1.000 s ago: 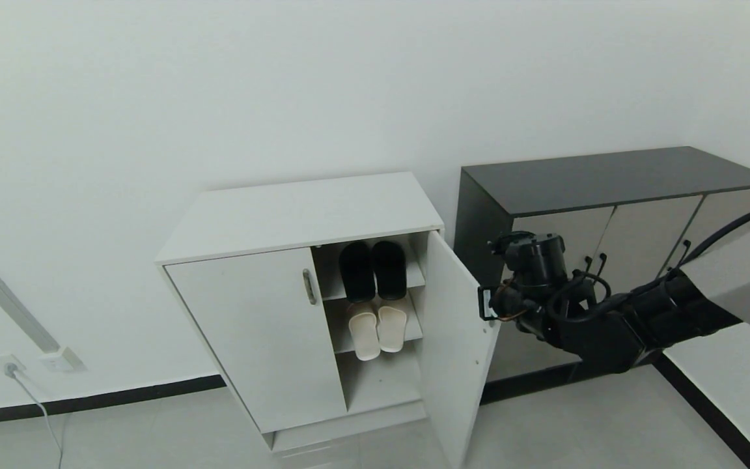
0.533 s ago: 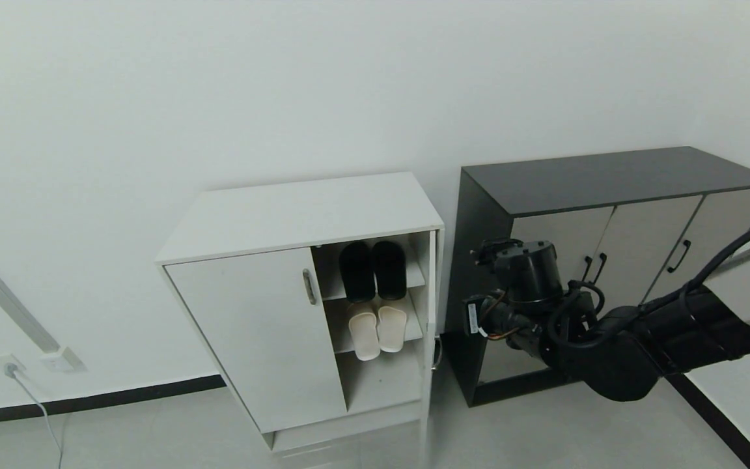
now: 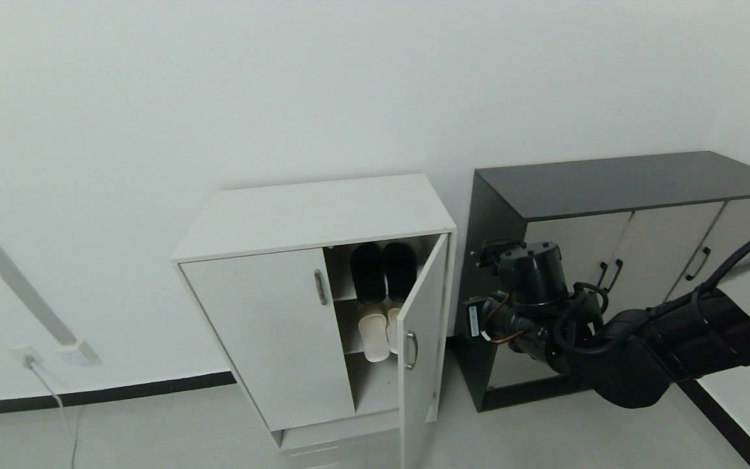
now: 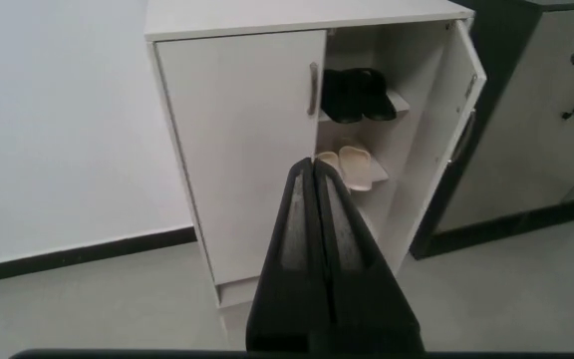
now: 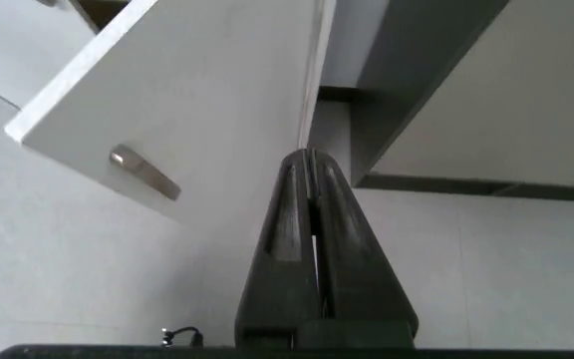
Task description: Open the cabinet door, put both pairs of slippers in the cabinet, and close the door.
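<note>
While the right claw [image 5: 310,158] stays pressed together, the door [image 3: 422,306] has swung half-closed.

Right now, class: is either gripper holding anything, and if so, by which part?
Nothing is held. The left gripper and the right gripper are both shut and empty; the door handle is ungripped.

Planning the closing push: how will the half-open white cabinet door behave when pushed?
The door looks flat and rigid, so it likely swings without bending. Its handle sits at the free edge, so a light push there probably suffices.
</note>
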